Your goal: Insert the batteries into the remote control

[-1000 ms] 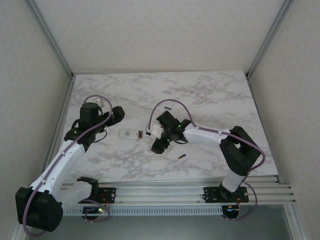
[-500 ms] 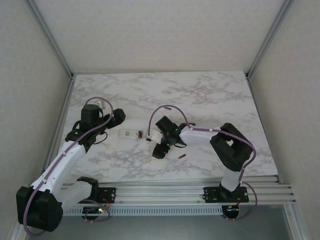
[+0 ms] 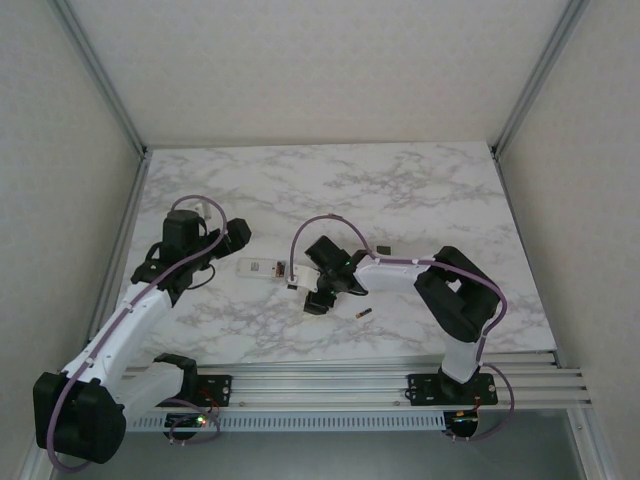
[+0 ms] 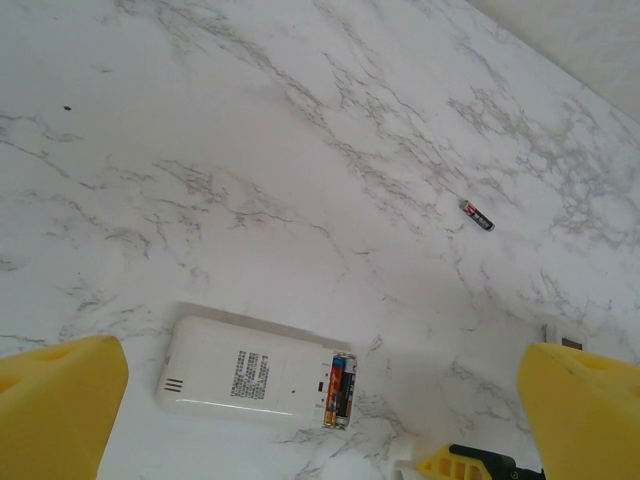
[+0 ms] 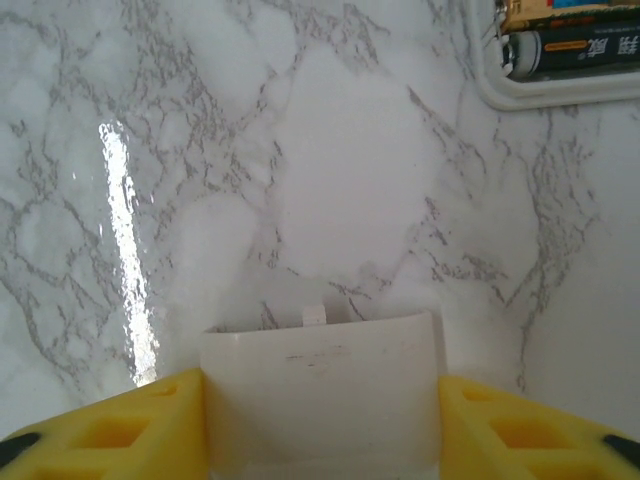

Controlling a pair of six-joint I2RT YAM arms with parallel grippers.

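The white remote control lies face down with its battery bay open at the right end. Two batteries sit side by side in that bay. My left gripper hovers over the remote, open wide, nothing between its yellow fingers. Just right of the remote's open end, low over the table, my right gripper is shut on a white battery cover, its fingers pressing both side edges. A loose battery lies near the front, another loose battery farther out.
A small dark object rests on the marble table behind the right arm. The right arm's cable loops above the right gripper. White walls with metal rails enclose the table on three sides.
The right gripper has lowered beside the remote's open end and narrowed its jaws onto the white cover. The left arm has stayed nearly still, open.
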